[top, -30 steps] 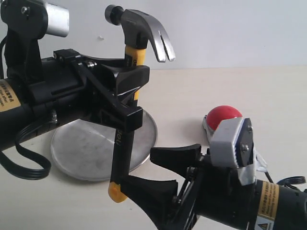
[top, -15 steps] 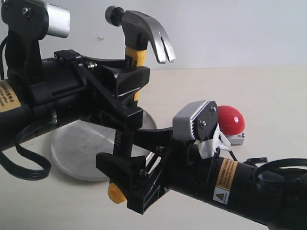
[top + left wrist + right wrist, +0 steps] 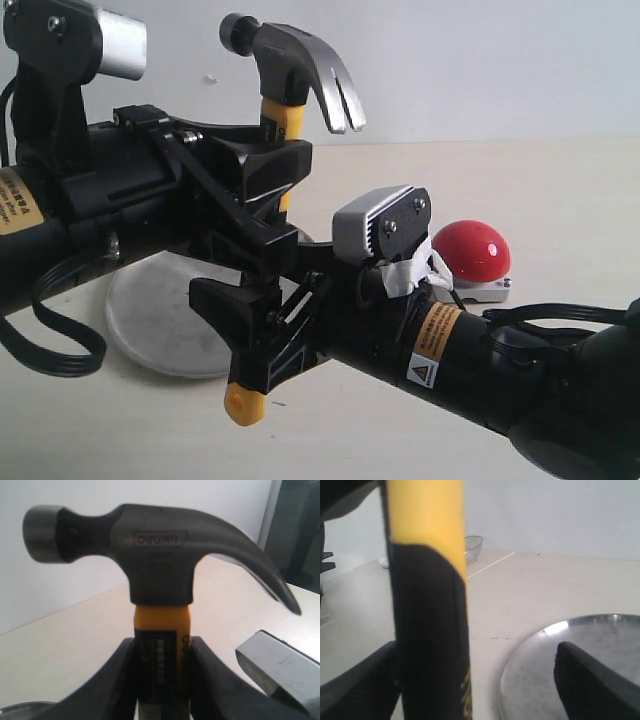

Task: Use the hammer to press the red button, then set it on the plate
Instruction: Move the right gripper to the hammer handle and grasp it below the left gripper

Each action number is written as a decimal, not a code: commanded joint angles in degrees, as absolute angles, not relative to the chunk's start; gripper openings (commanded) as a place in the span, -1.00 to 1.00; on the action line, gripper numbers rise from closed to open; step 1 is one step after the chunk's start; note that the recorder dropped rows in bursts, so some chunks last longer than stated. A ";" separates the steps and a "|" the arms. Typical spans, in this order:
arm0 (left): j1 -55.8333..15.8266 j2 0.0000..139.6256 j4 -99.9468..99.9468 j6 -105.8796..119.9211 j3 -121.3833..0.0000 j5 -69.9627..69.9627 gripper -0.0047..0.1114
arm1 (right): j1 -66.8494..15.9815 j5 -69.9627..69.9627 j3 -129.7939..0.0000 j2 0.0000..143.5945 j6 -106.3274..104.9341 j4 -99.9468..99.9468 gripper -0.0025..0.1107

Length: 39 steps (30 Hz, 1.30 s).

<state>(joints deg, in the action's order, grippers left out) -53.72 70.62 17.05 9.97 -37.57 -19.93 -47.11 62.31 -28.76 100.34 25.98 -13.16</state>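
The hammer (image 3: 292, 62) stands upright in the air, head up, its yellow end (image 3: 243, 403) pointing down. My left gripper (image 3: 275, 195) is shut on its handle just below the yellow neck (image 3: 162, 625), and the dark steel head (image 3: 155, 545) fills the left wrist view. My right gripper (image 3: 250, 335) is open and straddles the lower black handle (image 3: 430, 625), which sits close against one finger (image 3: 365, 687); the other finger (image 3: 592, 682) stands well apart. The red button (image 3: 477, 250) rests on the table to the right. The plate (image 3: 160, 315) lies under the left arm.
The right arm's thick black body (image 3: 480, 370) stretches across the table in front of the button. A black cable (image 3: 50, 345) loops beside the plate. A small wire basket (image 3: 473, 545) stands far back on the table.
My right gripper has swung left and now has its open jaws around the hammer's lower handle. The red button shows more fully. The left gripper and hammer have stayed still.
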 commanded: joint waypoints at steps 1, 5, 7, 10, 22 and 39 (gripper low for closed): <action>-53.64 70.02 16.74 10.27 -38.03 -24.10 -0.92 | -47.30 62.26 -29.14 100.83 24.35 -11.06 0.43; -53.64 70.02 16.74 10.27 -38.03 -24.10 -0.92 | -47.30 62.26 -29.14 100.83 24.36 -11.06 0.35; -53.64 70.02 16.74 10.27 -38.03 -24.10 -0.92 | -47.30 62.26 -29.14 100.83 24.36 -11.06 0.21; -53.64 70.02 16.74 10.27 -38.03 -24.10 -0.92 | -47.30 62.26 -29.14 100.83 24.54 -11.06 -0.07; -53.64 70.02 16.74 10.27 -38.03 -24.10 -0.92 | -47.30 62.47 -29.14 100.83 28.81 -10.94 -0.96; -53.64 70.02 16.74 10.27 -38.03 -24.10 -0.92 | -47.30 62.47 -29.14 100.83 32.82 -16.55 -0.96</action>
<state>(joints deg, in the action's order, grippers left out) -53.72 70.62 17.16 9.96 -37.57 -19.22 -47.46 63.10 -28.99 100.80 31.76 -17.56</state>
